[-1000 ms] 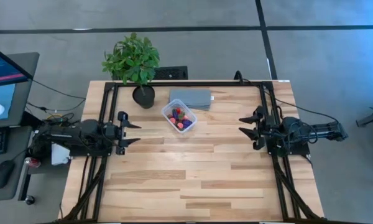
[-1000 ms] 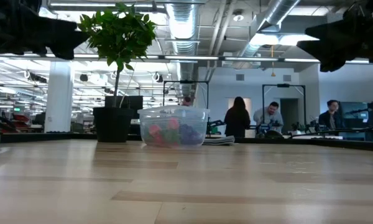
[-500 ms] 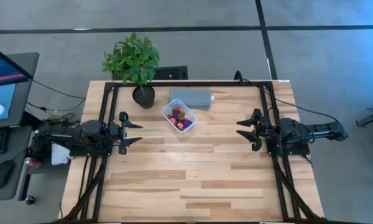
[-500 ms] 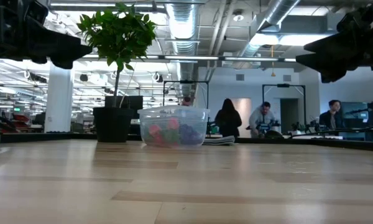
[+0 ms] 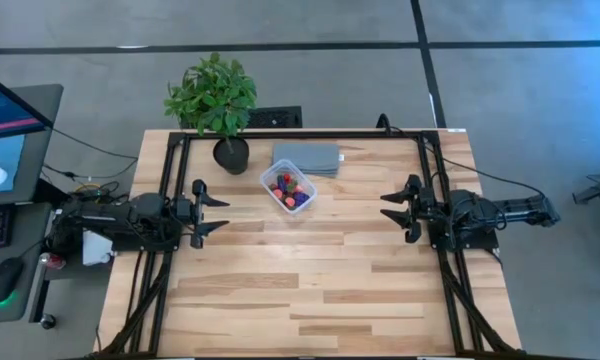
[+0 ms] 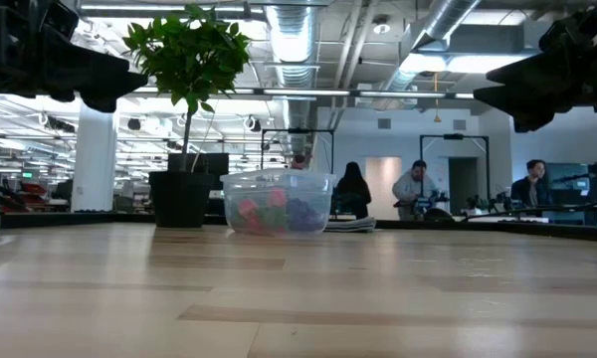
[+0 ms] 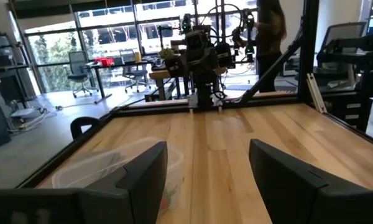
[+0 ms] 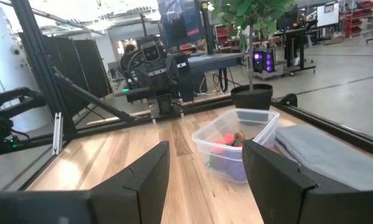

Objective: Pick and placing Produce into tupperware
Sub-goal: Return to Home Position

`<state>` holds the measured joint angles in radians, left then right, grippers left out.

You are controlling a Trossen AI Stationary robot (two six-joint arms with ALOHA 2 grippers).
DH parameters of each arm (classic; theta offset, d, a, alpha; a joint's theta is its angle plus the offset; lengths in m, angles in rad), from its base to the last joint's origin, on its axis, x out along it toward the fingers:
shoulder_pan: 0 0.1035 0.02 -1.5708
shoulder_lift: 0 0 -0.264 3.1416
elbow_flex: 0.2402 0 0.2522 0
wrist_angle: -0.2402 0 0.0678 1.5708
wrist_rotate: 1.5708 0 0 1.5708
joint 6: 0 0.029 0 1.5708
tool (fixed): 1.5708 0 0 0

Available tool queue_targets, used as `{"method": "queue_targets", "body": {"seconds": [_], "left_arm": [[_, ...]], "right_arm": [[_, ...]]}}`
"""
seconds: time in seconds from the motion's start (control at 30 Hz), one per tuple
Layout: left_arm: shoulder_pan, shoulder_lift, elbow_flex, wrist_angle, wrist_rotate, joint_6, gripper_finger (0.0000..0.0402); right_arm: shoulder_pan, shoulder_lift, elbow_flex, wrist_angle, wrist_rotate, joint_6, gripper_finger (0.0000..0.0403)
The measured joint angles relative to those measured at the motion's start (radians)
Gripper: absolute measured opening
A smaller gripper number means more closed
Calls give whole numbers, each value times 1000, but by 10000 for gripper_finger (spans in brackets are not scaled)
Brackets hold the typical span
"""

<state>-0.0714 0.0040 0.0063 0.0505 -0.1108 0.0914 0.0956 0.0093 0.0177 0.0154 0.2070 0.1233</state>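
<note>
The clear tupperware [image 5: 289, 191] stands on its base near the table's far edge, with red, pink and dark purple fruit pieces [image 5: 286, 186] lying inside; it also shows in the low view [image 6: 278, 202] and the right wrist view [image 8: 236, 144]. My left gripper [image 5: 221, 211] hovers open at the table's left side, left of the box. My right gripper [image 5: 384, 208] hovers open at the right side, right of the box. Both are above the table and hold nothing.
A potted green plant [image 5: 216, 105] stands at the far edge, left of the box. A flat grey slab [image 5: 307, 157] lies just behind the box. Bare wood [image 5: 310, 280] spreads between the arms and toward the near edge. People stand in the room beyond.
The right gripper has sunk slightly, then kept still. The left gripper has sunk a little. The box and the fruit have stayed in place.
</note>
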Motion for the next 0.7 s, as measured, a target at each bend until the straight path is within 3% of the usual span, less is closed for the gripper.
{"method": "queue_targets", "body": {"seconds": [0.7], "left_arm": [[0, 0, 0, 0, -1, -8, 219]], "right_arm": [[0, 0, 0, -1, 0, 0, 225]]}}
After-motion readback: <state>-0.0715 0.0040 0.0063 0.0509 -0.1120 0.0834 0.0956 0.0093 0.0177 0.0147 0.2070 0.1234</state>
